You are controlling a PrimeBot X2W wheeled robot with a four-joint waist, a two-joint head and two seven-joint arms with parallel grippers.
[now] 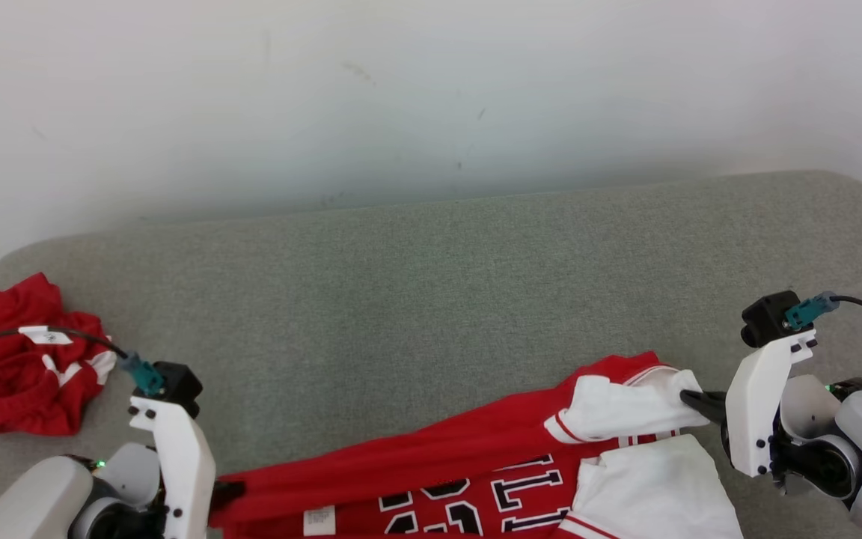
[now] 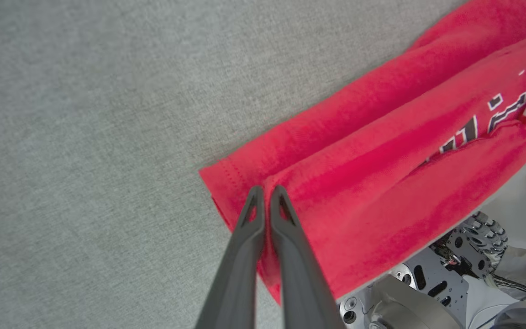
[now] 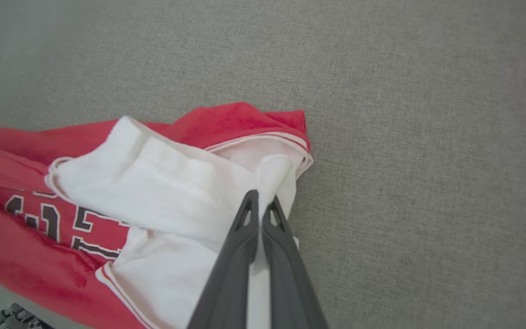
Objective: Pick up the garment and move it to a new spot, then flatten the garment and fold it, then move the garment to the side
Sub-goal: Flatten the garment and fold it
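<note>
The garment (image 1: 476, 464) is a red jersey with white sleeves and dark numerals, lying partly folded lengthwise along the near edge of the grey table (image 1: 431, 299). My left gripper (image 2: 266, 192) is shut on the jersey's red hem end (image 2: 244, 178), at the lower left in the head view (image 1: 225, 494). Over at the other end, the white sleeve (image 3: 176, 187) is pinched in my right gripper (image 3: 259, 196), which is shut on it; in the head view those fingers (image 1: 704, 404) reach in from the right.
A second red garment (image 1: 23, 359) lies bunched at the table's far left edge. A pale wall (image 1: 431, 90) rises behind the table. The robot's base and wheel (image 2: 482, 233) show below the table's near edge.
</note>
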